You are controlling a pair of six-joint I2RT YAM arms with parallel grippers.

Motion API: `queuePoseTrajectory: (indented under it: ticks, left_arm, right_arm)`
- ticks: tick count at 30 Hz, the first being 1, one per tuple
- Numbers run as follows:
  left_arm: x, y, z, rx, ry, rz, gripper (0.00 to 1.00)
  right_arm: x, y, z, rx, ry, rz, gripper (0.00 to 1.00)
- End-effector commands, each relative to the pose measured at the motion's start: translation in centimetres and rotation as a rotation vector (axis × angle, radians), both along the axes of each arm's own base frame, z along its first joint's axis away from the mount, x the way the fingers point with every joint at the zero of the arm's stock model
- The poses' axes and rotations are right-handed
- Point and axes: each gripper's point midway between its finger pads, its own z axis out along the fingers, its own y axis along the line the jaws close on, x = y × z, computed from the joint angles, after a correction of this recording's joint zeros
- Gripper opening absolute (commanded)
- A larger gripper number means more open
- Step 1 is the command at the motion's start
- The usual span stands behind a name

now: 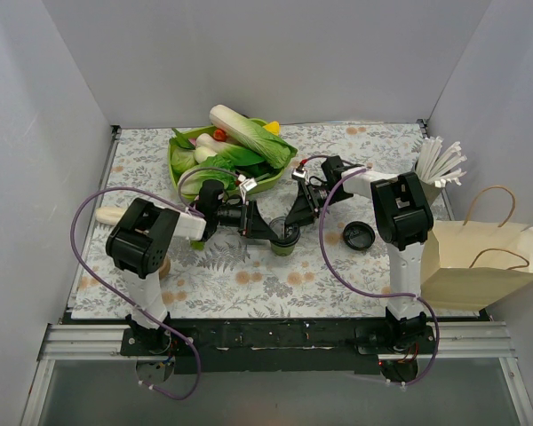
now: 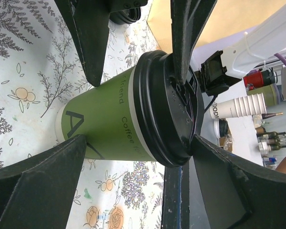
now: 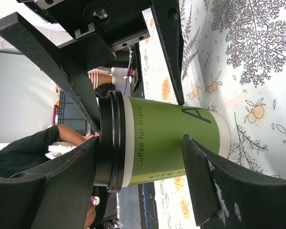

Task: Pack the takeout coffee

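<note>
The takeout coffee (image 1: pixel 284 246), a green paper cup with its black lid (image 2: pixel 174 109) on, is standing upright near the middle of the table (image 1: pixel 249 284), well apart from every edge. The left gripper (image 2: pixel 139 140) and right gripper (image 3: pixel 142 140) are flanking it on opposite sides, both gaping wide, neither clamping it.

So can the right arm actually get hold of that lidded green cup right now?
Probably not: the right gripper is open but its fingers are not around the cup, and the left gripper, also open, crowds the same cup.
</note>
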Motion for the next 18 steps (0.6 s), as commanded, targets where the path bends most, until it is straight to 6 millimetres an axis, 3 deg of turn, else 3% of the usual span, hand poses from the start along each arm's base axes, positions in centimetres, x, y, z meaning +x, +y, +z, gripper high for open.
queuePoseTrajectory:
  ticks: [1,8,18]
  left_arm:
    - [0.8,1.9,-8.3,0.259,0.056,0.169,0.86]
    - [2.5,0.4,-1.6,0.157,-0.028,0.143,0.88]
    - [2.9,0.3,2.6,0.14,-0.068,0.139,0.91]
  right_arm:
    - [-1.0,0.7,-2.4,-0.086,-0.091,0.052,0.75]
    - [0.0,1.1,0.4,-0.052,-0.152,0.047,0.76]
    - [0.5,0.4,2.2,-0.061,-0.226,0.039,0.81]
